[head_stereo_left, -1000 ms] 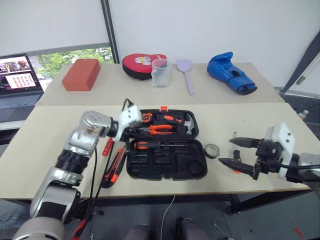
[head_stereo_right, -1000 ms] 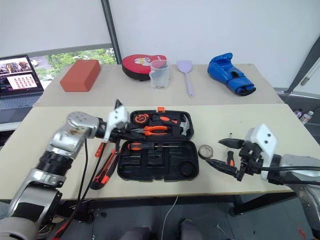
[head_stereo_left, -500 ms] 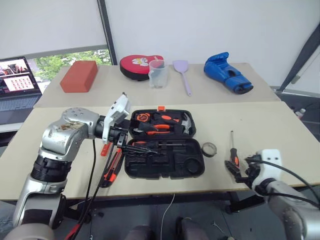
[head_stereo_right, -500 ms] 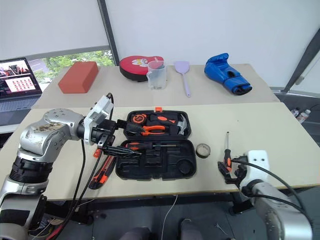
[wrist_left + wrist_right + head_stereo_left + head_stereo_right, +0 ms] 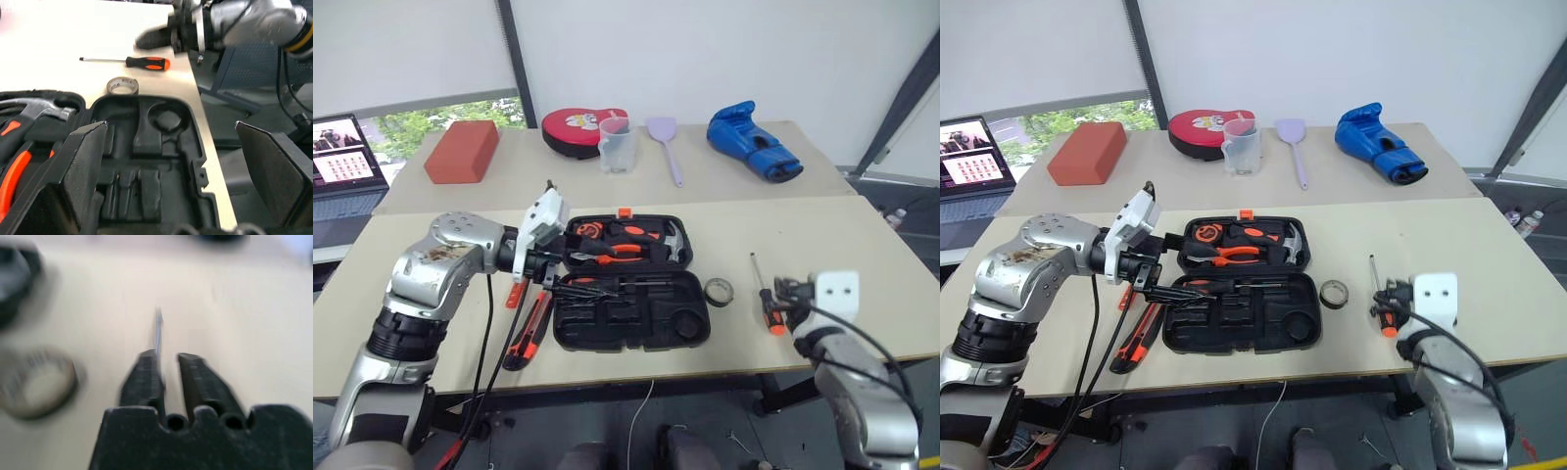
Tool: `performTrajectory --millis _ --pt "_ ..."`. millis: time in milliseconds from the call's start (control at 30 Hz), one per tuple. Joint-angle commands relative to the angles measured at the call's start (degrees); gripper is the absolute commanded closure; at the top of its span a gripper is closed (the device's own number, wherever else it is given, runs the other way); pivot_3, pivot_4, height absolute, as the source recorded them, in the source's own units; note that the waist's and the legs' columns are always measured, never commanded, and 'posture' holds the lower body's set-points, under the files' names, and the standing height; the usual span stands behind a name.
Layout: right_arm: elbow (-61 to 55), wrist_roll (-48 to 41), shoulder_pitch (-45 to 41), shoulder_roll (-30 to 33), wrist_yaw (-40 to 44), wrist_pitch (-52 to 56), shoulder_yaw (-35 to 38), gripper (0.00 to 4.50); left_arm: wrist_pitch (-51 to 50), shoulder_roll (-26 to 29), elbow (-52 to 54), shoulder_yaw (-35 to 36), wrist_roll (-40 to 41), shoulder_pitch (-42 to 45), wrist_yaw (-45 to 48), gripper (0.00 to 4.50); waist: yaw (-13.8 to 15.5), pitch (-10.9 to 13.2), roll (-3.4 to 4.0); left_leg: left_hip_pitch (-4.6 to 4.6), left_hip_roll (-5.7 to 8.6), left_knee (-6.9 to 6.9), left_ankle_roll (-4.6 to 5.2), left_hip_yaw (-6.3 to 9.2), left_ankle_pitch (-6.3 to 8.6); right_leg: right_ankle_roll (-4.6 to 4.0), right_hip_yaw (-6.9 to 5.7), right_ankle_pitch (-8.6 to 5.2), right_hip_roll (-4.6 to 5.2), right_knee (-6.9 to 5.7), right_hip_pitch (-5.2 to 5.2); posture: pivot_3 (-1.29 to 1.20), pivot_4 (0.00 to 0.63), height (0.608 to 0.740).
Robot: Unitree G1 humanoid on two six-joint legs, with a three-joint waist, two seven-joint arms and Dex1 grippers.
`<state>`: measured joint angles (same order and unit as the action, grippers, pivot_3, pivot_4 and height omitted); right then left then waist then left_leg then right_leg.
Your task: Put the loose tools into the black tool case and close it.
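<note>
Two pincers work the bench [image 5: 862,250]: the left pincer [image 5: 570,281] hangs spread wide over the open black tool case [image 5: 631,315] at centre, while the right pincer [image 5: 168,369] is closed at the black-and-orange screwdriver [image 5: 767,306] right of the grey tape ring [image 5: 718,290].

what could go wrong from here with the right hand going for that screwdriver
1. The right gripper sits at the handle of the screwdriver with its fingers close together; whether they hold it is unclear, so a lift may leave it lying or roll it toward the table edge.
2. The tape ring lies loose just beside; a sweep toward the black tool case could knock it.
</note>
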<state>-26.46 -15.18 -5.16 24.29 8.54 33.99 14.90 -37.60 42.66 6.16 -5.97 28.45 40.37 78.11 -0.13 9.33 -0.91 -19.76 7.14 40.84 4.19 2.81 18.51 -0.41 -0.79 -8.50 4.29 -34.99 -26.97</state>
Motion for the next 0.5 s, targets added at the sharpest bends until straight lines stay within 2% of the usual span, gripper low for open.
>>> performTrajectory --millis 33,133,267,300,367,500 --pt "5.09 -6.16 -9.94 6.19 11.56 -0.83 1.39 4.44 1.31 1.92 0.91 0.88 -0.19 -0.09 0.3 0.0 -0.19 0.0 0.0 0.03 -0.02 0.0 0.0 0.0 -0.01 0.0 0.0 0.0 0.01 0.0 0.04 0.0 0.15 0.74" --pt "13.13 -4.4 -17.0 11.41 15.32 0.18 -0.85 4.44 1.44 2.93 1.24 0.92 -0.32 -0.66 0.26 0.0 -0.51 0.0 -0.01 0.07 -0.08 -0.03 0.01 0.04 -0.01 -0.05 0.08 -0.02 0.04 0.02 0.1 0.0 0.15 0.74" --pt "13.85 -7.19 -18.03 11.02 12.32 7.0 3.03 4.44 0.59 3.8 2.51 1.66 0.43 -1.56 -0.59 0.0 0.15 0.0 -0.01 0.0 -0.14 -0.06 0.02 0.19 -0.01 -0.14 0.09 -0.06 0.09 0.04 0.11 0.0 0.15 0.74" --pt "12.07 -7.84 -16.43 10.56 11.29 9.17 4.07 3.9 0.4 3.9 2.96 1.87 0.67 -1.97 -0.91 0.0 0.24 0.0 -0.01 -0.15 -0.13 -0.06 0.05 0.21 0.0 -0.14 0.09 -0.06 0.11 0.04 -0.03 0.0 0.15 0.74" --pt "8.48 -8.62 -13.13 9.65 9.42 12.34 5.54 3.43 0.3 4.01 3.68 2.07 1.0 -2.68 -1.37 0.0 0.62 -0.01 -0.01 -0.3 -0.13 -0.06 0.08 0.24 0.01 -0.14 0.08 -0.06 0.11 0.0 -0.1 0.0 0.15 0.74" --pt "-1.43 -9.29 -4.12 4.77 3.93 17.84 7.27 1.99 0.53 3.49 4.15 1.58 1.38 -2.99 -1.54 0.0 0.84 -0.01 -0.01 -0.43 -0.11 -0.04 0.1 0.28 0.02 -0.13 0.01 -0.06 0.1 0.01 -0.18 0.0 0.15 0.74"
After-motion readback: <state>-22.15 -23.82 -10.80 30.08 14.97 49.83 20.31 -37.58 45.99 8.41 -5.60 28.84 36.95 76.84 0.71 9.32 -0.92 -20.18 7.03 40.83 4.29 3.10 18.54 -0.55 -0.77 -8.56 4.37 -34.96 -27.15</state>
